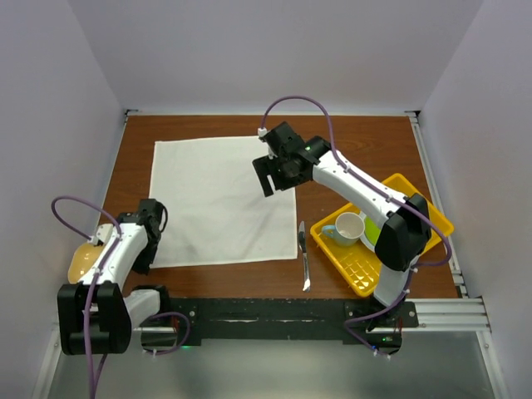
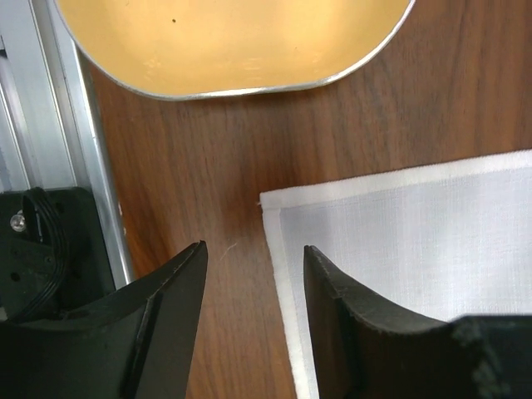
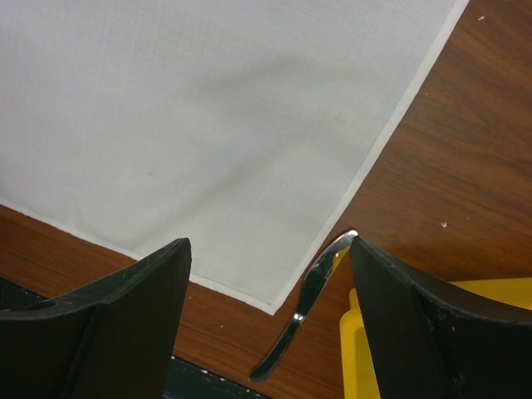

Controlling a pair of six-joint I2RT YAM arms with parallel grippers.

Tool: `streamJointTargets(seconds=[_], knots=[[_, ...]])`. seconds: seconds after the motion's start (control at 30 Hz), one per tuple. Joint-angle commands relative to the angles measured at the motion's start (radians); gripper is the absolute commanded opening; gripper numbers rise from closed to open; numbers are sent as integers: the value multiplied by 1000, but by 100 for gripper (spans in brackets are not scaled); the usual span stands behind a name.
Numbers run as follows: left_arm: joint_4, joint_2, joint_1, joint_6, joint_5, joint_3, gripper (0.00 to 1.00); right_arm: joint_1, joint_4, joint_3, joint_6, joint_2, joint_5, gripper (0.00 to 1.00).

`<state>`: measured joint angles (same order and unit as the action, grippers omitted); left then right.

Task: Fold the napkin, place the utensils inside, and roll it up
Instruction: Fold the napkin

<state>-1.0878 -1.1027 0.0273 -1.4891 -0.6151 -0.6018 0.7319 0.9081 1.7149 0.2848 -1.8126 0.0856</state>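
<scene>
Matt woven cloth napkin [image 1: 221, 199] — glossy metal knife [image 1: 303, 253] (wood-grain table [image 1: 366, 145])

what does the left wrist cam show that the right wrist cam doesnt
Only the left wrist view: a tan dish with a silvery rim, a metal rail, and the left tool, open by a corner of the napkin. Only the right wrist view: the knife lying beside the cloth, a corner of the yellow tray, and the right tool, open. Both: the white napkin lying flat on the brown table, each view at a different corner.
</scene>
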Motion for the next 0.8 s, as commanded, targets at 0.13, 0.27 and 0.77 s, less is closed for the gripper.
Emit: streamJointTargets(seconds=[0.13,0.27,0.77], knots=[[225,-9,68,142,-22,42,43,-15,15,23,-18,33,-32,82],[256,-14,71,165,-25,65,41,-25,11,3,-15,41,-35,82],[356,3,160,148,41,145,50,-40,9,11,-13,22,-56,82]])
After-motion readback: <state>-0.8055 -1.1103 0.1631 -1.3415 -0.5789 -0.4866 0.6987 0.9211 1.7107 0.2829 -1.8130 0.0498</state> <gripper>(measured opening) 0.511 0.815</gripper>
